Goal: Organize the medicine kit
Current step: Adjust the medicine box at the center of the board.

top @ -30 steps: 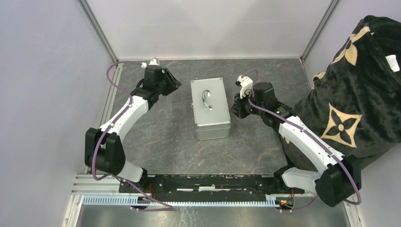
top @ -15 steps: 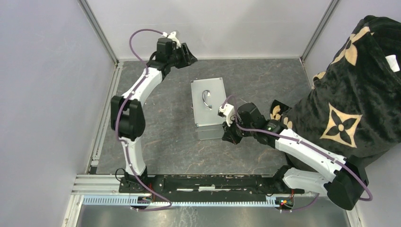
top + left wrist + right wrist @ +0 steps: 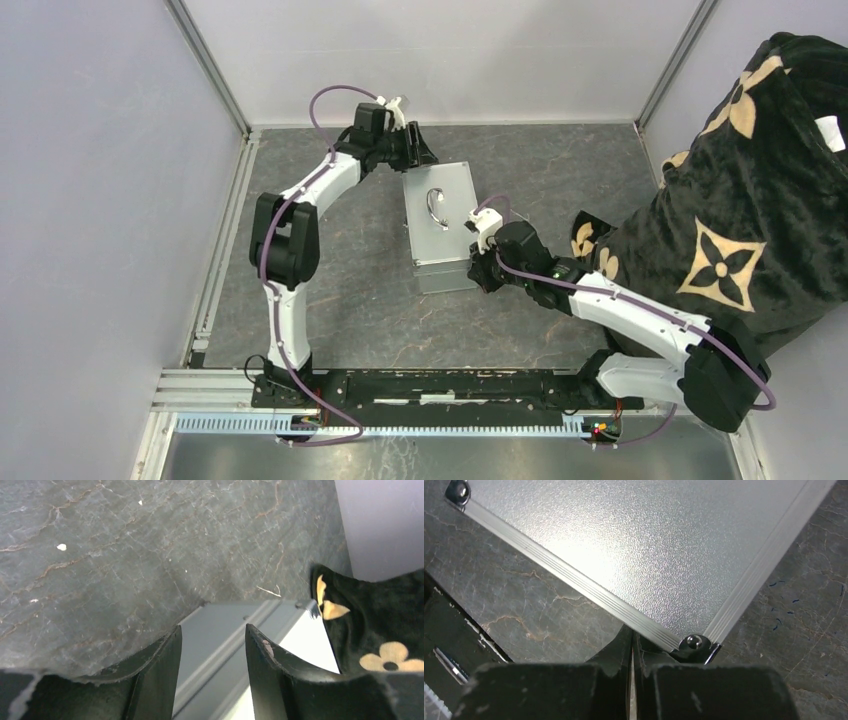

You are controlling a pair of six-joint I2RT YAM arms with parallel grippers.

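Dark stone-look table [image 3: 350, 290] bears the medicine kit [image 3: 445, 240], lid seemingly shut.

We see the medicine kit [image 3: 447, 240], a boxy silver-grey metal case, standing closed on the table [image 3: 360, 300]. It is about midway between the left and right edges and a little nearer the far edge. Its long sides run roughly far to near, turned slightly. A curved metal handle [image 3: 436, 210] sits mid-lid. Pebbled panels carry ribbed trim and rounded corner caps.

Medicine kit [image 3: 649, 545] pebbled matt metal; table [image 3: 125, 555] veined, stone-like.
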